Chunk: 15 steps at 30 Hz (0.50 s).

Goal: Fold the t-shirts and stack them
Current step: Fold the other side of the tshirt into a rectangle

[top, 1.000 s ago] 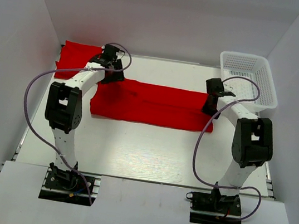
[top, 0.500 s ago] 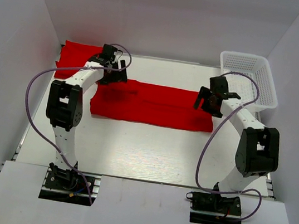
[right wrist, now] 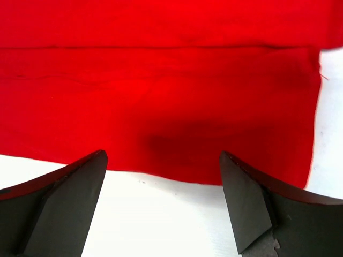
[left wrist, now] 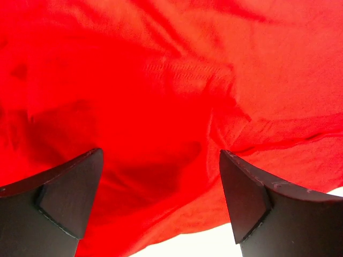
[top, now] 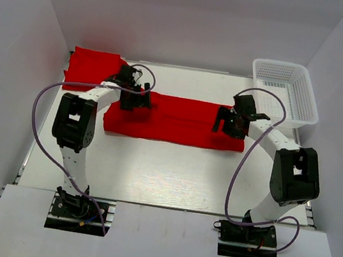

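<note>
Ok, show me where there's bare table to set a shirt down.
Widest: the table in front of the long shirt, between the arm bases. Also a strip behind it, from the corner shirt to the basket. Crowded: both shirt ends, under the left gripper and right gripper.

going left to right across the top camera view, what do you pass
folded red t-shirt at far left → left gripper → right gripper → white mesh basket; the long red t-shirt lies under both grippers, so no fixed slot
</note>
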Motion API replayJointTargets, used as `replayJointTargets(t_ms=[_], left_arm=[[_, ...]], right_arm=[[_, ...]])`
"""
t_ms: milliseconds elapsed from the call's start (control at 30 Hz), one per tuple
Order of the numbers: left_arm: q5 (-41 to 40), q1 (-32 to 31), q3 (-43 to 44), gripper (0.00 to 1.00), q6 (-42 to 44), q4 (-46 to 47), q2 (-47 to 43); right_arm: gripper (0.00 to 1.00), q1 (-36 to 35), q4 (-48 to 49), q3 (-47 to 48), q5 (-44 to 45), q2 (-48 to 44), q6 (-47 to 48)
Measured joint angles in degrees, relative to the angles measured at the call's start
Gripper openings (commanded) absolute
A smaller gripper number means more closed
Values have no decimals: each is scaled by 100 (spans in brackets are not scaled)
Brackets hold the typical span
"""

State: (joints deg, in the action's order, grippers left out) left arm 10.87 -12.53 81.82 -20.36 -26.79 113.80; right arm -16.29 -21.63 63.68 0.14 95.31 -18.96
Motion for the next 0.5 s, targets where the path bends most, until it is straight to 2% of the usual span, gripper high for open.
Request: replayJointTargets(t_ms=[167,500], left_arm=[[48,4,-48,99,-4,415,7],[103,4,0,99,-39,544,221]], right_arm=[[90,-31,192,0,-83,210,0],[90,-33,227,0,-57,437,-4]])
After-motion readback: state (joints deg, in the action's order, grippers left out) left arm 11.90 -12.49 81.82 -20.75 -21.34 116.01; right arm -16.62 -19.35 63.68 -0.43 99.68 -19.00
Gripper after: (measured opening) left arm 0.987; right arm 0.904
